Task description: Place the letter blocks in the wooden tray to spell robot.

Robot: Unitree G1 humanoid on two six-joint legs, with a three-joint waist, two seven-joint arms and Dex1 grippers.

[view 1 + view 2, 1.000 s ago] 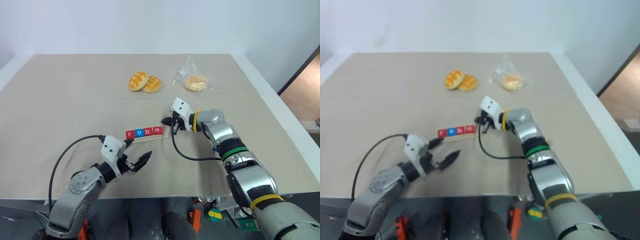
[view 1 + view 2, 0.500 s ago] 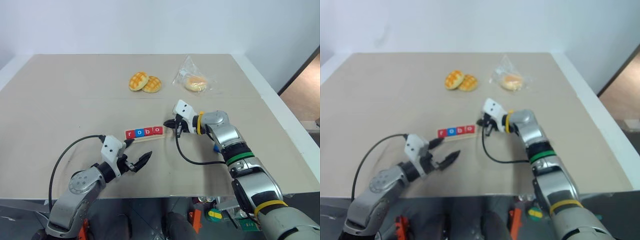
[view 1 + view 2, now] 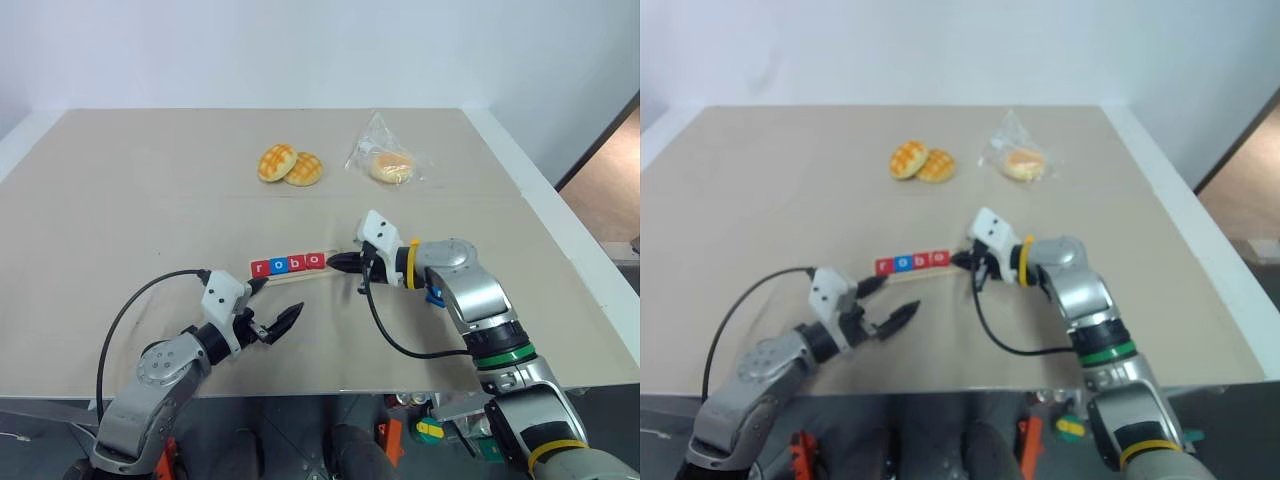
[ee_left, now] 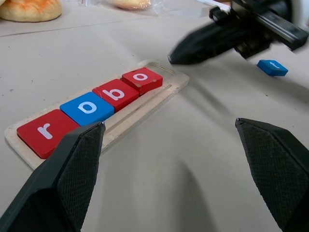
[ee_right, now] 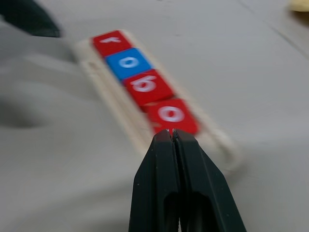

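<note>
Wooden tray (image 3: 290, 267) mid-table holds four letter blocks (image 4: 91, 108) spelling r-o-b-o, right end slot free. Fifth blue block (image 4: 273, 67) lies on the table (image 3: 150, 190) beyond the right gripper (image 3: 338, 263), whose fingers are pressed together, empty, at the tray's right end. Left gripper (image 3: 276, 312) spread wide, near edge, empty.

closed fingers (image 5: 171, 137), four letter blocks (image 5: 145, 86), wooden tray (image 5: 219, 142)
</note>
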